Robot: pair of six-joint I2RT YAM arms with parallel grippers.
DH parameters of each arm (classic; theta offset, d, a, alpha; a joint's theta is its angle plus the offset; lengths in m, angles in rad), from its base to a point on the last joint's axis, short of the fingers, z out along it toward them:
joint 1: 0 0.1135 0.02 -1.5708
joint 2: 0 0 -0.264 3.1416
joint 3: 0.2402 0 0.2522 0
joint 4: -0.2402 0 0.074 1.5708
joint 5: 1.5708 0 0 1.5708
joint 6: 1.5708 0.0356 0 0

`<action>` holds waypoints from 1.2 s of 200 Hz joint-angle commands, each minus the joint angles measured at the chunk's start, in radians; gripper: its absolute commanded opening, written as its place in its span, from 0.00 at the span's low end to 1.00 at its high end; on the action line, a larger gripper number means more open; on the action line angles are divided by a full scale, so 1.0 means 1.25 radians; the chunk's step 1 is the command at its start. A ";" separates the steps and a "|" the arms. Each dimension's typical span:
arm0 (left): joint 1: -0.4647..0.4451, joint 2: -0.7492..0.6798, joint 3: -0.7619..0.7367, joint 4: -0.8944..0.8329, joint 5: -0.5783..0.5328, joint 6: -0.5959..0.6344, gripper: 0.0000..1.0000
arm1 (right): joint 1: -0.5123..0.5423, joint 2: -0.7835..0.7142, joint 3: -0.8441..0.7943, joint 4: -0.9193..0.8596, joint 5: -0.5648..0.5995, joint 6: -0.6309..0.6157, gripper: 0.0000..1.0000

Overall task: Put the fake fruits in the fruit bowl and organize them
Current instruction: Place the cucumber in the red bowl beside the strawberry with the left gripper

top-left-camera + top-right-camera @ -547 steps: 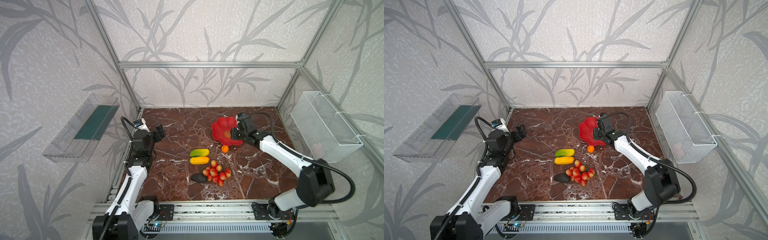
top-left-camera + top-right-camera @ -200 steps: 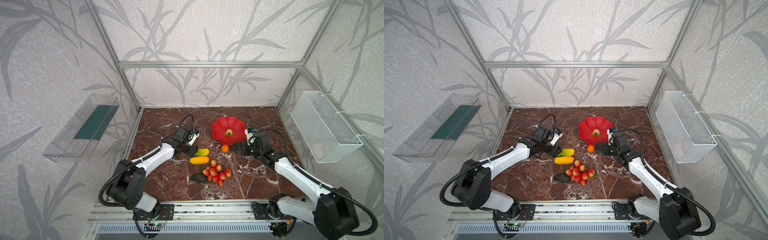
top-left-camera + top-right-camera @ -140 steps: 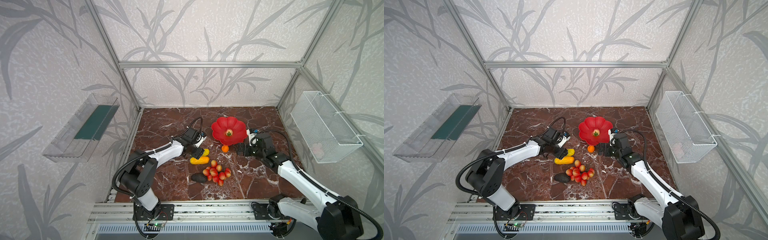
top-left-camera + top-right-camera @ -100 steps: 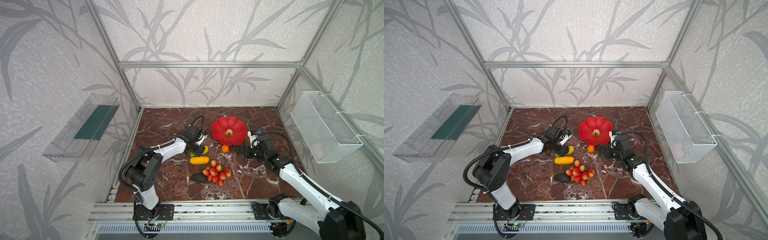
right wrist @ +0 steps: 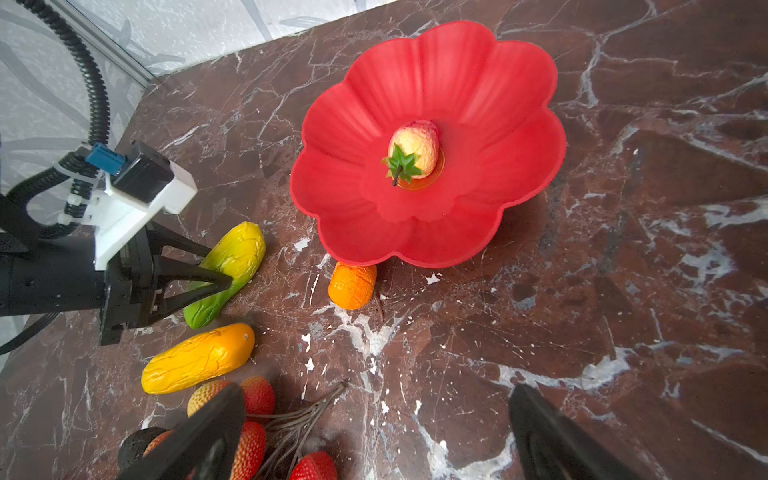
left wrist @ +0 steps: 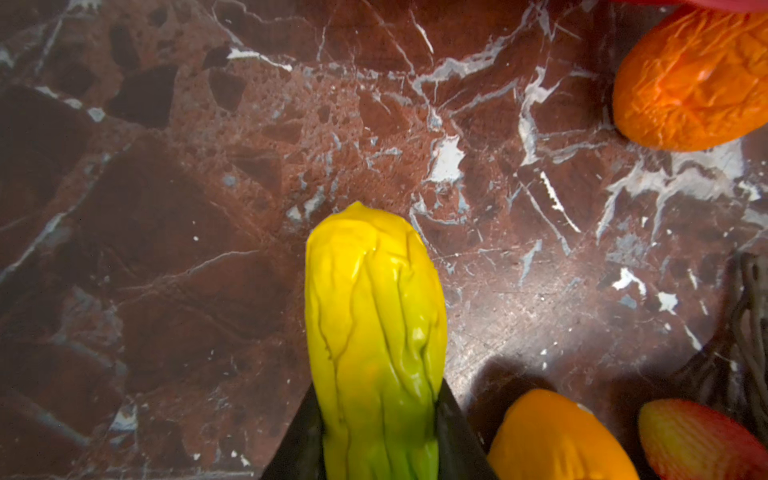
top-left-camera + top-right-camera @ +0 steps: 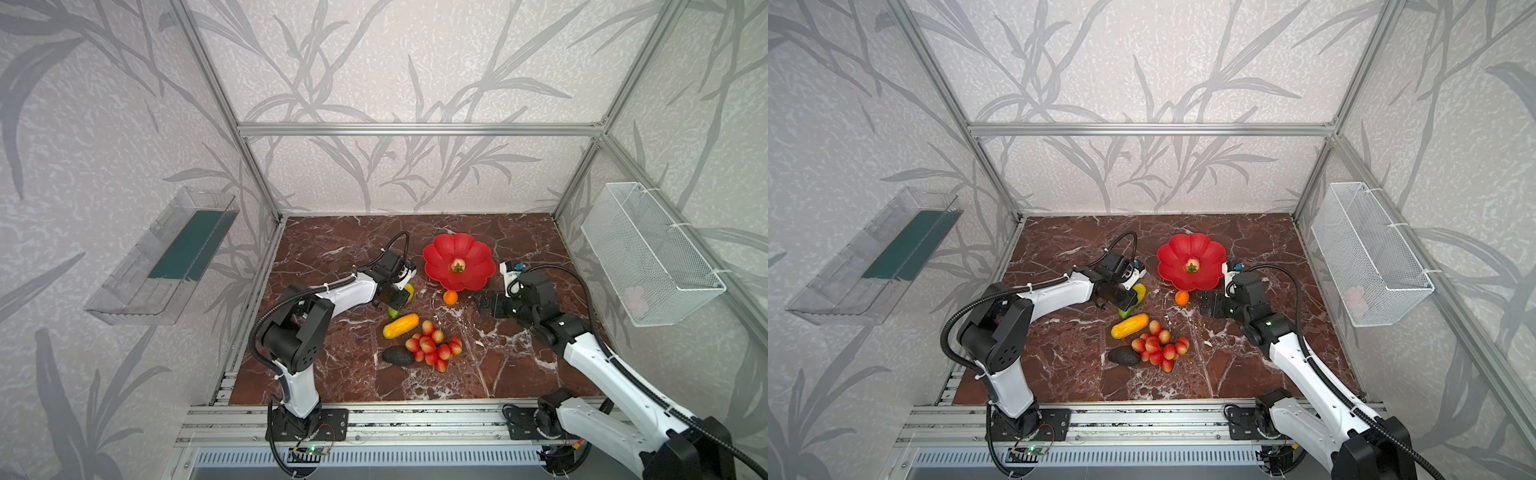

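Oblong (image 5: 241, 249) in left pincer (image 5: 219, 267), yellow tip toward bowl (image 5: 498, 104)

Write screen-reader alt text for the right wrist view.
The left claw is shut on the green-yellow oblong fruit, beside the red flower-shaped bowl holding one strawberry. A small orange fruit, a yellow-orange oblong and a red-yellow bunch lie on the marble table.

Clear tray (image 7: 124, 286) hangs on one wall, wire basket (image 7: 640, 232) opposite.
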 commanded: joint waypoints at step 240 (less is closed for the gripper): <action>-0.057 0.482 0.806 -0.137 0.053 -0.186 0.50 | -0.019 -0.183 -0.042 -0.119 0.072 0.002 0.99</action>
